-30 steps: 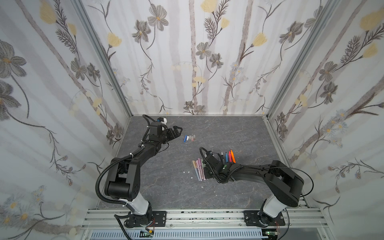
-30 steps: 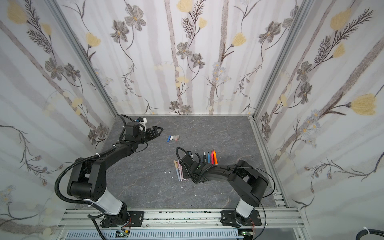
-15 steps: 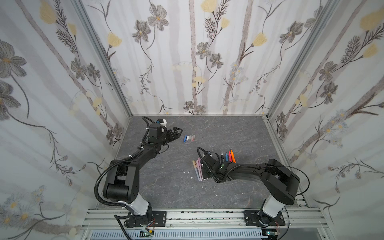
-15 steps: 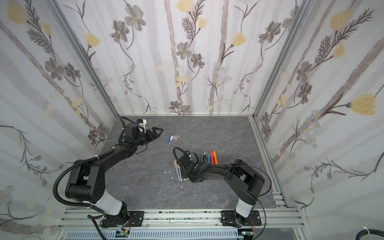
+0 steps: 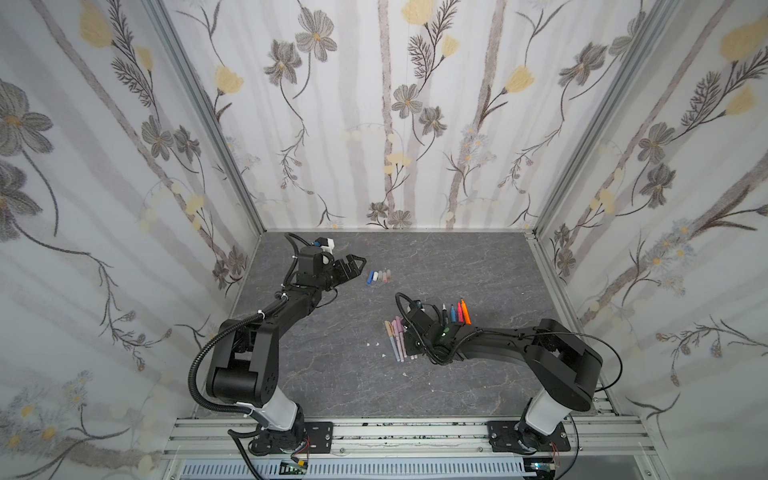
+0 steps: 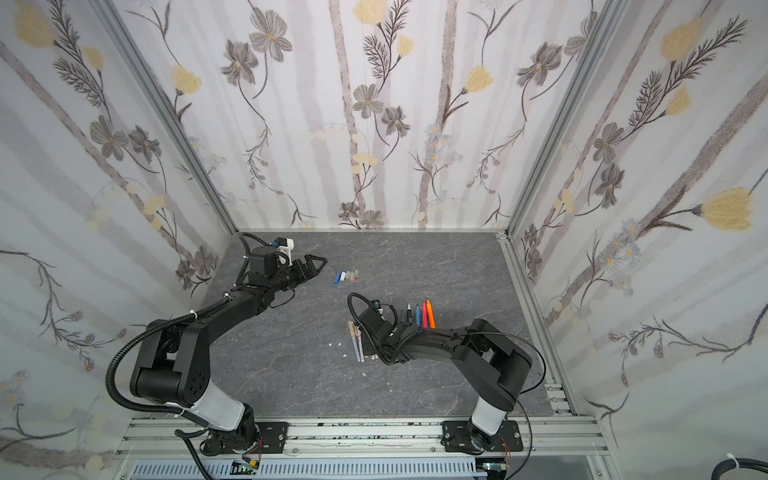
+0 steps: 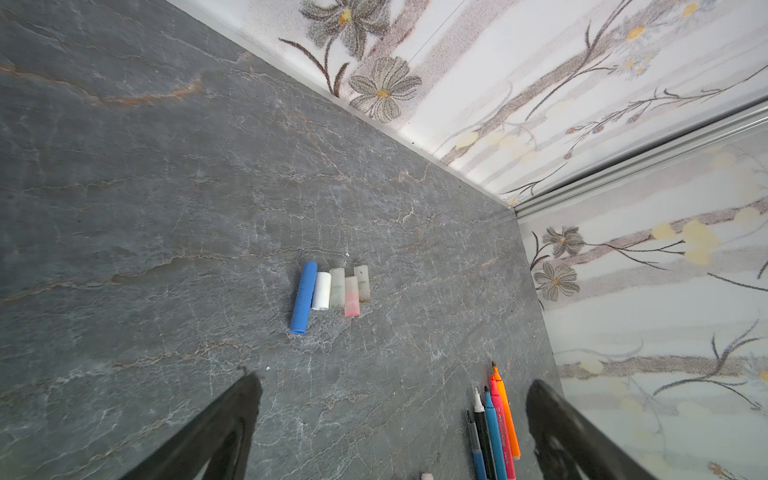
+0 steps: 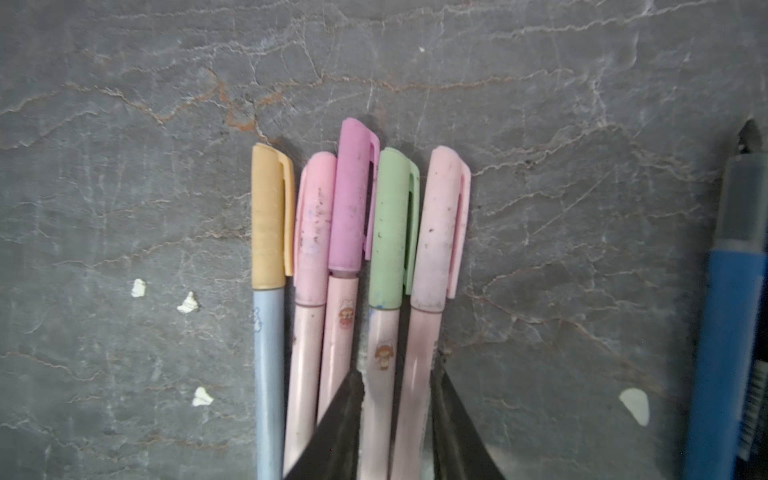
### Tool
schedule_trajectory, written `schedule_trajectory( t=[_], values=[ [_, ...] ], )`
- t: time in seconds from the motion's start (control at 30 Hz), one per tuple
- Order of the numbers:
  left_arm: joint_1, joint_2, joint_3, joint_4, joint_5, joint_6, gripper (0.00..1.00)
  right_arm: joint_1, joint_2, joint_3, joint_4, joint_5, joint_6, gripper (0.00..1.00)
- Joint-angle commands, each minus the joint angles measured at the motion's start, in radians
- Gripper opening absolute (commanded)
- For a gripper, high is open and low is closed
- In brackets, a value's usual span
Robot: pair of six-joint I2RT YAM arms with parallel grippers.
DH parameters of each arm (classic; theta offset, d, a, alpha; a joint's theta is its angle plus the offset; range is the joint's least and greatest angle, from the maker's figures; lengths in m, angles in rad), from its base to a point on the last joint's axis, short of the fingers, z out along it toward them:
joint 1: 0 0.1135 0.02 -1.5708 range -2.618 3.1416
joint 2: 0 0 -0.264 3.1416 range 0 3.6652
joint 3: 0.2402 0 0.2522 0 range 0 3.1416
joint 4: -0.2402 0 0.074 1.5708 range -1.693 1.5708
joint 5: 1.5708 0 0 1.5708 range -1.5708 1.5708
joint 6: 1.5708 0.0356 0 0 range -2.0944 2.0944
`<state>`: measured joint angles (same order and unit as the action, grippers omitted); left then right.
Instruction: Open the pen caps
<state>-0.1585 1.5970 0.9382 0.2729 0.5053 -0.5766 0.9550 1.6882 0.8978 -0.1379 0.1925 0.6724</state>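
Five pastel pens (image 5: 397, 338) (image 6: 356, 338) lie side by side with caps on: yellow cap (image 8: 268, 216), pink (image 8: 314, 228), purple (image 8: 351, 195), green (image 8: 390, 224), pale pink (image 8: 440, 228). My right gripper (image 8: 397, 372) is low over their barrels and shut on the green-capped and pale-pink-capped pens together. Several loose pen caps (image 5: 379, 276) (image 6: 347, 276) lie in a row farther back, a blue one (image 7: 304, 297) and a white one (image 7: 321, 291) among them. My left gripper (image 7: 392, 382) (image 5: 357, 262) hovers open and empty to their left.
Uncapped blue, black, red and orange markers (image 5: 455, 311) (image 6: 419, 313) (image 7: 494, 424) lie just right of the right wrist; one blue barrel (image 8: 723, 332) shows beside the gripper. White specks (image 8: 187, 303) dot the grey table. Flowered walls enclose three sides.
The right gripper has slid slightly left over the pastel pens. The left arm has barely moved and stays open.
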Motion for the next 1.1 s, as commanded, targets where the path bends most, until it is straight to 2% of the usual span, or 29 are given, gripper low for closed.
schedule_trajectory(
  t=[0.0, 1.07],
  values=[
    [0.0, -0.009, 0.004, 0.026, 0.012, -0.002, 1.0, -0.005, -0.025, -0.005, 0.009, 0.013, -0.005, 0.3],
    [-0.006, 0.003, 0.021, 0.015, 0.057, -0.009, 0.98, -0.032, 0.045, -0.035, -0.012, 0.001, -0.016, 0.24]
  ],
)
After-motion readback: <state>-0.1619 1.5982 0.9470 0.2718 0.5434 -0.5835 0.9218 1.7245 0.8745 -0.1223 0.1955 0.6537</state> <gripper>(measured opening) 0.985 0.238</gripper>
